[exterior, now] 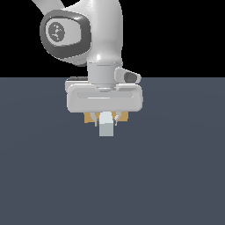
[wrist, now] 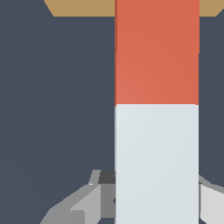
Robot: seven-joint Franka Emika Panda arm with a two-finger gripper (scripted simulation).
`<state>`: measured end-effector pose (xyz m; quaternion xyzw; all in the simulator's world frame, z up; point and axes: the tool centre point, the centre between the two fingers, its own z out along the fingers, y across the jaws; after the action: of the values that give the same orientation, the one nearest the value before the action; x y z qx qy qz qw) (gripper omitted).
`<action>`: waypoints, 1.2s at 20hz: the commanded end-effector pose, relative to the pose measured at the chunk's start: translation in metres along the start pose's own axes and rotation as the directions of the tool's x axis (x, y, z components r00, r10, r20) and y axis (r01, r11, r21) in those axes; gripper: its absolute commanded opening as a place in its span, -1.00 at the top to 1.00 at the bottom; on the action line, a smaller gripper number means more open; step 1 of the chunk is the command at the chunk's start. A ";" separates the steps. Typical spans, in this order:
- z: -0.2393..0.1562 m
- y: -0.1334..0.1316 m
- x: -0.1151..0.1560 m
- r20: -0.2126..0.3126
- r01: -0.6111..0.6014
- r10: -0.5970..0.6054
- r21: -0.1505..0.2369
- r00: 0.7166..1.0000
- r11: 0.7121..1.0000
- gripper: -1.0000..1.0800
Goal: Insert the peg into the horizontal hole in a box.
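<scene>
My gripper [exterior: 106, 122] hangs just above the floor, shut on the peg [exterior: 105, 128]. The peg's pale white-grey end faces the exterior camera. In the wrist view the peg [wrist: 156, 87] is held by its white half between the fingers [wrist: 83, 205], and its orange-red half points at the box [wrist: 78, 8]. The tan-brown box [exterior: 89, 117] stands right behind the gripper in the exterior view; only its corners show on either side of the peg. The hole is hidden behind the peg and the hand. I cannot tell whether the peg tip touches the box.
A flat dark grey-blue floor [exterior: 176, 176] stretches all around. The white arm [exterior: 103, 39] rises above the hand. No other objects are in view.
</scene>
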<state>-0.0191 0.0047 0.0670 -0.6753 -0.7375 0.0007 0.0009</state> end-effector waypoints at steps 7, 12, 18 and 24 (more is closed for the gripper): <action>-0.001 0.001 0.004 0.000 -0.002 0.002 0.000 1.000 1.000 1.00; -0.003 0.004 0.004 0.000 -0.001 0.001 -0.004 1.000 1.000 1.00; -0.002 0.002 0.010 0.000 -0.001 0.001 -0.001 1.000 1.000 1.00; -0.002 0.002 0.042 0.000 -0.001 0.001 -0.002 1.000 1.000 1.00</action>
<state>-0.0208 0.0363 0.0679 -0.6763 -0.7366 0.0010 0.0010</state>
